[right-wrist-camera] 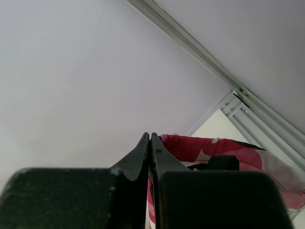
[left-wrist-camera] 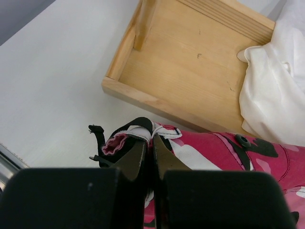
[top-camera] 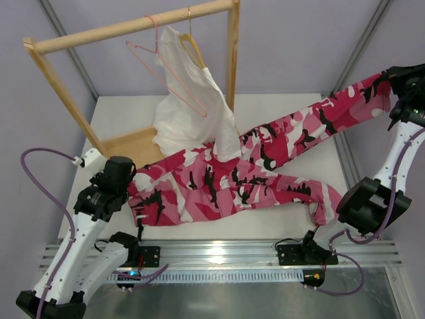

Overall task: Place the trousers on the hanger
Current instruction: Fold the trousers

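Note:
The pink, white and black camouflage trousers lie stretched across the table, one leg rising to the upper right. My left gripper is shut on their left end; in the left wrist view its jaws pinch the white-edged band of the trousers. My right gripper is raised at the far right, shut on a leg end; in the right wrist view, pink cloth runs between its closed jaws. The thin pink hanger hangs bare from the wooden rail at the back.
A white garment hangs on a tan wooden hanger beside the pink one and drapes onto the trousers. The rack's wooden base lies just beyond my left gripper. An aluminium rail runs along the near edge.

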